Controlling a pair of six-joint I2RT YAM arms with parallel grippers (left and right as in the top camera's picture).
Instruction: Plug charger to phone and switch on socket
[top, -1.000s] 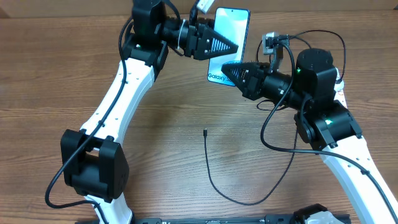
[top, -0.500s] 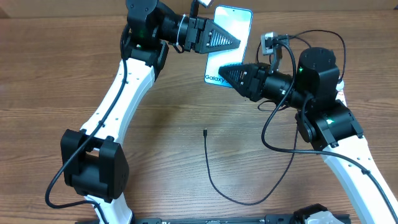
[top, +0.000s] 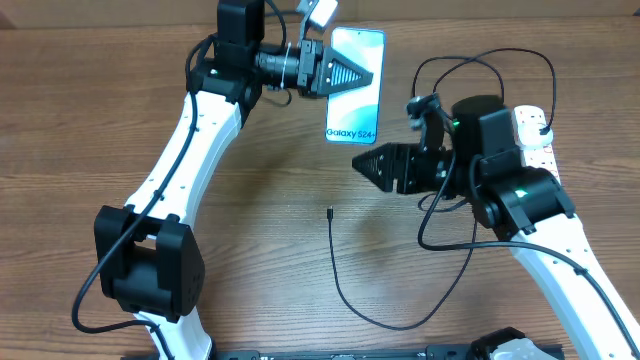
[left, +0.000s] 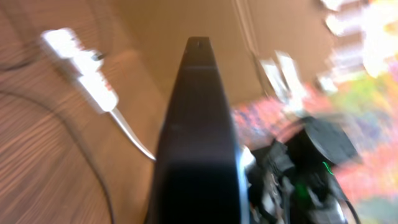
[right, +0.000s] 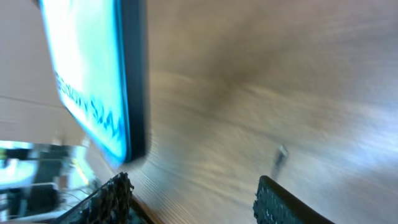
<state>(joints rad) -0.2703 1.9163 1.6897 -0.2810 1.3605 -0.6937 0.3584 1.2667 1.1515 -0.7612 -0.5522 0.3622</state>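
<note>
Left gripper (top: 362, 75): closed on the phone (top: 356, 88), gripping it from its left long edge. In the left wrist view the phone (left: 198, 137) runs up the middle as a dark slab seen edge-on.
Right gripper (top: 358, 162): spread wide with nothing between the fingers. The wrist view shows one finger (right: 115, 199) at the lower left and the other at the lower right, with the gripper (right: 191, 183) over bare wood.
Phone relative to right gripper: up and just left of the fingertips, near but not touching. In the right wrist view its lit screen (right: 87, 74) fills the upper left, blurred.
Phone text: "Galaxy S24" is at the end nearest the right gripper.
Plug tip (top: 329, 210): lies on the table (top: 100, 120) below and left of the right gripper, apart from it and from the phone. It is a small blurred speck in the right wrist view (right: 281, 152).
Charger (top: 345, 290): thin black cable, curving from the plug tip down and round toward the right arm (top: 520, 200). Its far end cannot be traced.
Socket (top: 530, 135): white strip at the right edge, only its lower end hidden behind the right arm, well apart from the phone. The left wrist view shows it (left: 81, 65) blurred, with the white cord (left: 134, 134) trailing off.
</note>
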